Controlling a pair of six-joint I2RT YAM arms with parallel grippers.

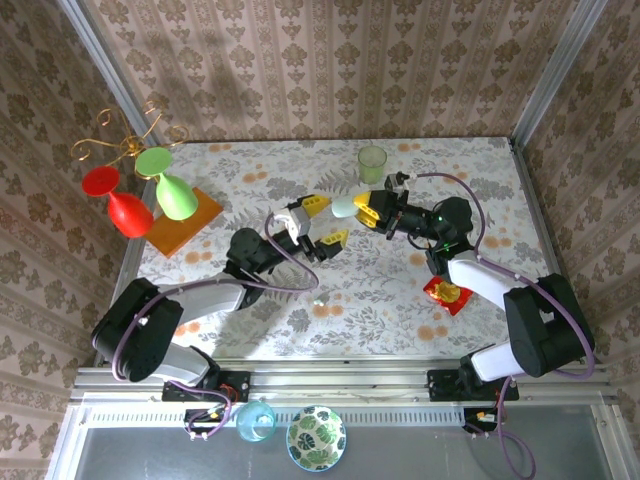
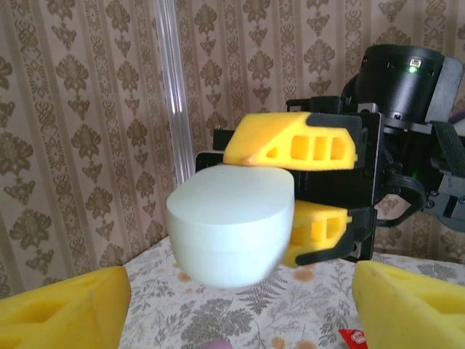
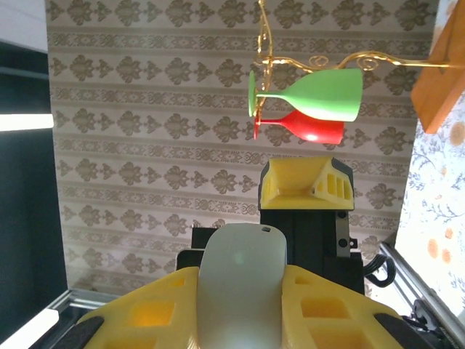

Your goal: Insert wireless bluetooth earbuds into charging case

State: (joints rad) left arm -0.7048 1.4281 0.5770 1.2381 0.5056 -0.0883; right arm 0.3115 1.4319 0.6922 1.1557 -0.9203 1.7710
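A pale mint pebble-shaped charging case [image 1: 344, 207] hangs above the middle of the table, lid closed, with my right gripper [image 1: 363, 208] shut on it. From the right wrist the case [image 3: 240, 291] is wedged between both yellow fingers [image 3: 145, 313]. My left gripper [image 1: 325, 222] faces it from the left, open, with nothing between its fingers. In the left wrist view the case [image 2: 229, 225] floats just ahead of the spread left gripper [image 2: 240, 320], held by the right gripper [image 2: 309, 185]. The top of a purple earbud [image 2: 218, 343] peeks in on the table below. A tiny white speck [image 1: 318, 300], perhaps another earbud, lies nearer the front.
A green cup [image 1: 372, 162] stands at the back. At the left, a red glass [image 1: 120, 205] and a green glass [image 1: 172, 192] hang on a gold rack over an orange board [image 1: 190, 225]. A red packet [image 1: 447, 293] lies right of centre.
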